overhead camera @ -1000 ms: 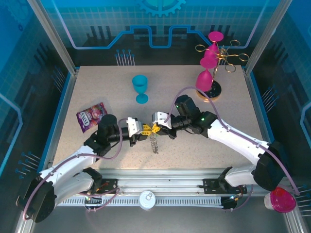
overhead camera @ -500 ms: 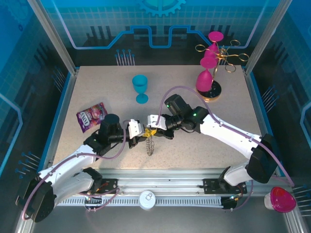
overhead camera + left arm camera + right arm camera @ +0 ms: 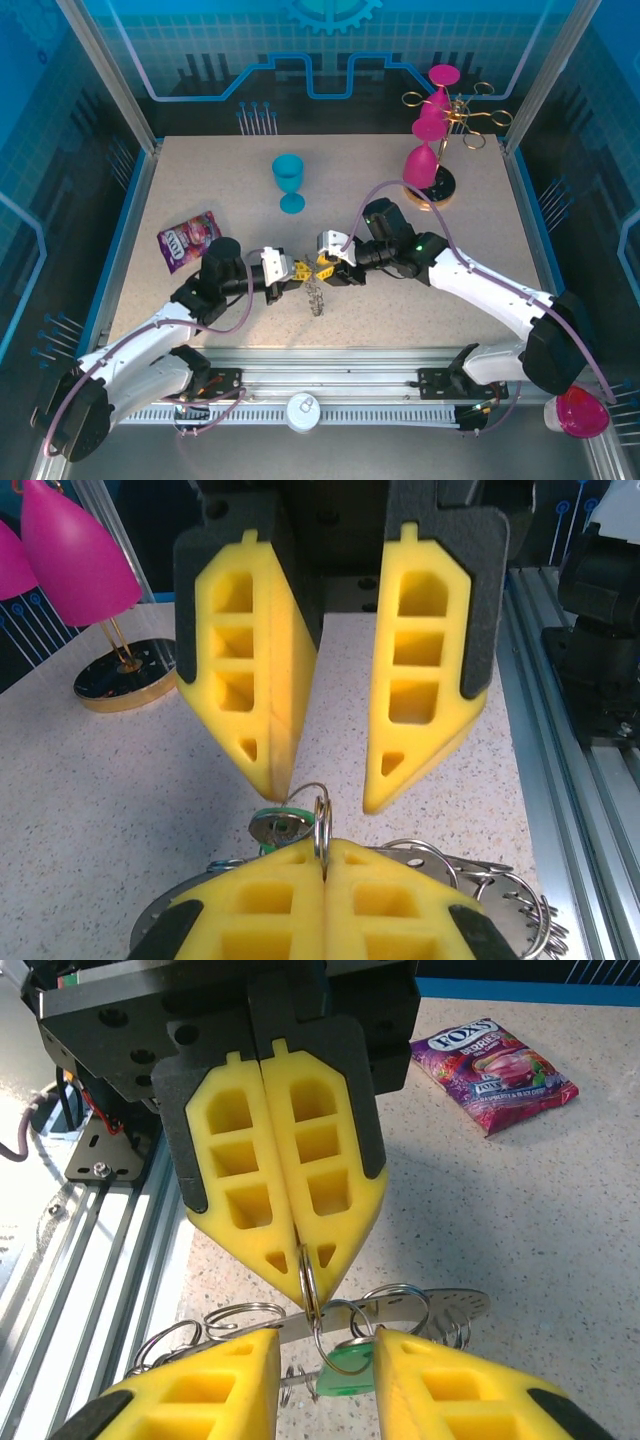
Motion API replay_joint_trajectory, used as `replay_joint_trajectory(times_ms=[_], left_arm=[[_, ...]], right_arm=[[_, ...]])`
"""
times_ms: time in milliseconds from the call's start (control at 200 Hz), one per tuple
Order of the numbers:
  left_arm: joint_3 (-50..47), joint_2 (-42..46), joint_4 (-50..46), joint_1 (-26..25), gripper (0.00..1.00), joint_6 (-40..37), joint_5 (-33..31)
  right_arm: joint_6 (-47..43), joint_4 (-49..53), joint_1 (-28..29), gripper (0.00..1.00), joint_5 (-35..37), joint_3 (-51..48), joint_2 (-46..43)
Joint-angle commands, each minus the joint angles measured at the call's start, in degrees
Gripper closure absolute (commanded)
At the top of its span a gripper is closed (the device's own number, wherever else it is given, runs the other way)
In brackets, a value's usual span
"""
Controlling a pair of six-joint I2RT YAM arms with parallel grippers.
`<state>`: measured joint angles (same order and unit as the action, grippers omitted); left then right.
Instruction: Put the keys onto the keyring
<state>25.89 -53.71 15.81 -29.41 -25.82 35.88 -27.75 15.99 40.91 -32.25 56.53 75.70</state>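
Left gripper (image 3: 325,845): pads pressed together, pinching a thin wire loop of the keyring (image 3: 445,1304); the rest dangles below. Right gripper (image 3: 328,1340): fingers apart, tips facing the left's. Keys (image 3: 345,1370) with green tag sit in that gap, contact unclear. Candy pack (image 3: 495,1068) beyond reads "FOX'S".

Packet (image 3: 493,1070): brand lettering reads "FOX'S", with "BERRIES" in smaller print beneath, legible in the right wrist view. Its remaining small print is too fine to read.
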Motion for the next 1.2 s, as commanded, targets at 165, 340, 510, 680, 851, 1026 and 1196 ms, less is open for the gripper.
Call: replay_joint_trajectory(times_ms=[165, 340, 510, 680, 851, 1026, 1196], left_arm=[[-0.91, 0.5, 5.6, -0.27, 1.0, 1.85, 2.87], [-1.4, 0.19, 8.27, -0.24, 1.0, 3.58, 3.21], [-1.87, 0.1, 10.22, -0.23, 1.0, 4.78, 3.32], [-0.16, 0.11, 3.52, -0.22, 0.84, 1.85, 0.16], [2.69, -0.34, -4.5, -0.3, 0.84, -1.83, -2.02], [3.64, -0.6, -6.98, -0.58, 0.85, -3.13, -2.63], [4.43, -1.34, -8.41, -0.98, 0.87, -4.06, -2.43]], right_arm=[[1.64, -3.75, -0.17, 0.73, -4.42, -0.29, 0.4], [1.66, -4.51, -0.12, 0.85, -5.15, -0.12, 1.03], [1.09, -3.27, 0.05, 1.0, -5.13, 0.91, 1.62], [-1.62, 1.96, 0.52, 1.0, -3.93, 3.15, 1.36], [-5.92, 10.38, 2.17, 1.0, -0.56, 7.38, 3.86], [-9.68, 17.41, 4.32, 1.0, 3.33, 12.28, 7.11], [-10.91, 20.28, 5.84, 1.0, 4.01, 15.7, 9.16]])
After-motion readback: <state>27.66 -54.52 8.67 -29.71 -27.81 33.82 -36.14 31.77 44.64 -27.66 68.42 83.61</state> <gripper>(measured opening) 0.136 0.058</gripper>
